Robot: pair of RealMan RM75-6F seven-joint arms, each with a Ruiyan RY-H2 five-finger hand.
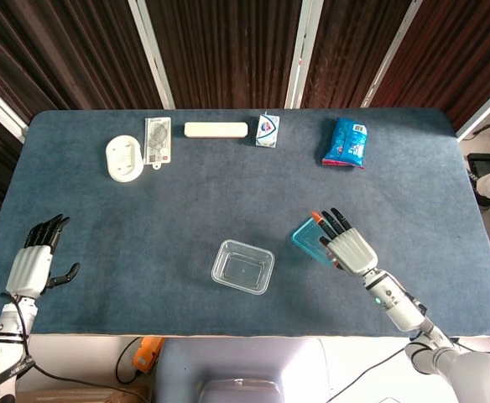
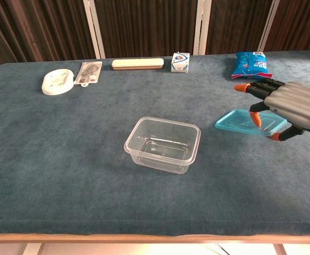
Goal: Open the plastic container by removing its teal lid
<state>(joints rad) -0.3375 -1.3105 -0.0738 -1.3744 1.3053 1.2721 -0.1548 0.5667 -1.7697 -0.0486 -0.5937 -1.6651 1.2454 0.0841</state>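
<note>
**A:** Right hand point(image 2: 293, 109) fingers point(image 2: 257, 118) are open over the teal lid point(image 2: 245, 123), orange tips over its near edge. Lid sits low, roughly level, right of centre in the chest view. It rests on the cloth.

**B:** Container?

**A:** Clear plastic container point(image 1: 243, 266) is open, upright, lower centre of the head view, well apart from the lid. Lid's off, so I'd call the job done; the lid is already set down.

**B:** Left hand?

**A:** Left hand point(image 1: 33, 263) holds nothing, fingers straight and slightly spread, thumb out, lower left of the head view. Chest view doesn't show it.

**B:** Handling?

**A:** Lid looks thin, light and flexy. Best held by the rim. The tub probably slides easily if bumped.

**B:** Surroundings?

**A:** Dark blue felt-like table point(image 1: 144, 218), likely grippy. Along the top of the frame: white disc point(image 1: 125, 158), pale long case point(image 1: 216, 130), small carton point(image 1: 268, 130), blue packet point(image 1: 346, 142). Dark curtains behind.
</note>
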